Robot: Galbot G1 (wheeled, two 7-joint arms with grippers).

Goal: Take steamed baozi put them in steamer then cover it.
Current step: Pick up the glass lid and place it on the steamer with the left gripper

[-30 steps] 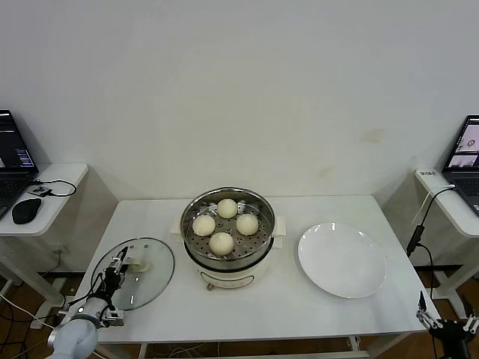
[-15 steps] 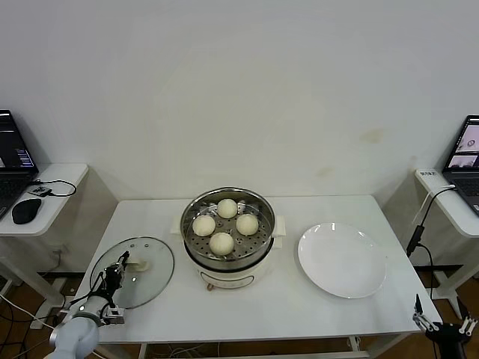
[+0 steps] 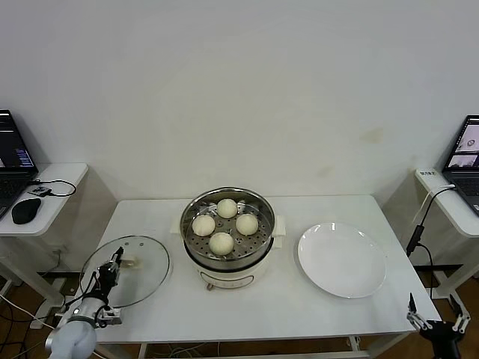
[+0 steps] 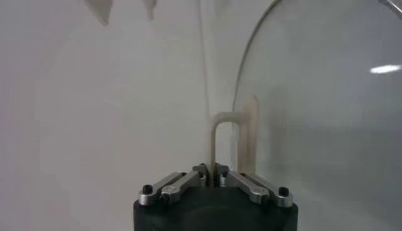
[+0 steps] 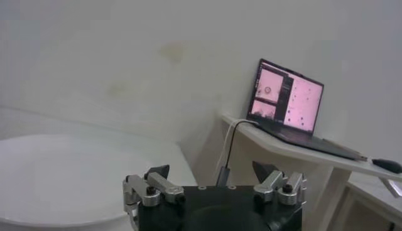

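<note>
- While four steamed baozi (image 3: 225, 222) are seen resting on the perforated tray inside the steamer (image 3: 227, 263), the pot is left uncovered at the middle of the white table (image 3: 299, 314).
- The cover (image 3: 131, 258), a clear glass lid, is seen at the table's left end, close beside the steamer and tilted, with its near side raised.
- The left gripper (image 3: 114, 265) is clamped tight on the cover's cream handle (image 4: 229, 135), which is seen pinched between the jaws in the left wrist view.
- The right gripper (image 3: 436, 320) is held low beyond the table's front right corner, with its fingers spread wide and nothing between them.
- A flat white plate (image 3: 342, 259) is set just right of the steamer and is seen bare.
- Side tables are placed at both far edges, each with an open laptop (image 3: 465, 157); a black mouse (image 3: 25, 210) is laid on the left one.
</note>
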